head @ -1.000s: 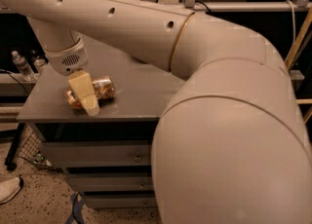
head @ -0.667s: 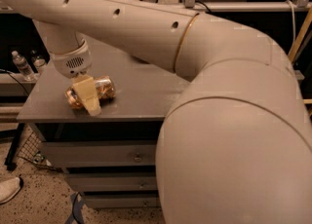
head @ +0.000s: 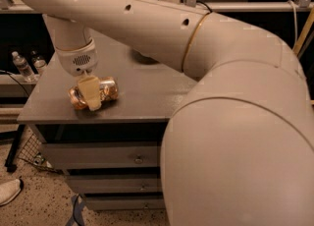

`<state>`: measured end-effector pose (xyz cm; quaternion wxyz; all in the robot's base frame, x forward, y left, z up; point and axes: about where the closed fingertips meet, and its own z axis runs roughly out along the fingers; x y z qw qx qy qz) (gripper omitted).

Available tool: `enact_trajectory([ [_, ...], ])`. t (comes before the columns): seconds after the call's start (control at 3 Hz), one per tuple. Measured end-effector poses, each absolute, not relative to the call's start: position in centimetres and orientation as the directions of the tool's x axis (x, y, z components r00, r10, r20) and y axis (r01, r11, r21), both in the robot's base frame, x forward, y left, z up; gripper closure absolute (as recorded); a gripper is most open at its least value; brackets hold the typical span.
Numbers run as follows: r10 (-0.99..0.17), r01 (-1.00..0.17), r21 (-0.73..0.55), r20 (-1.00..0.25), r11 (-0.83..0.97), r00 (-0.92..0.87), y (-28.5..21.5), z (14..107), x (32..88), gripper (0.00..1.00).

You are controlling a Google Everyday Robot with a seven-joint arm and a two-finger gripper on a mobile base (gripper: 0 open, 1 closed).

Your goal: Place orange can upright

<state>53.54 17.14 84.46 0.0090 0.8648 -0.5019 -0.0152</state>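
The orange can (head: pixel 107 91) lies on its side near the front left of the grey cabinet top (head: pixel 147 92). It is shiny orange-gold with silvery patches. My gripper (head: pixel 92 92) comes straight down from the cream wrist (head: pixel 76 58) and sits over the can's middle. One cream finger (head: pixel 90 96) lies pressed across the can's front, its tip near the cabinet top. The other finger is hidden behind the can. The gripper looks shut on the can.
My large cream arm (head: pixel 221 122) fills the right side and hides the back of the cabinet top. Two clear bottles (head: pixel 22 67) stand on a lower surface to the left. Drawers (head: pixel 98 158) are below, and a shoe (head: pixel 9 190) lies on the floor.
The wrist has shifted slightly to the right over the can. The can still lies on its side in the same place.
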Motion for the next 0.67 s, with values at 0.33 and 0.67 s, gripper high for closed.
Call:
enact_trajectory([
  [0.33,-0.868,-0.87,0.02,-0.089,-0.493,0.489,17.0,86.2,54.2,0.98],
  [0.67,-0.851,-0.874,-0.032,-0.216,-0.484,0.479,16.8,88.6,54.7,1.0],
])
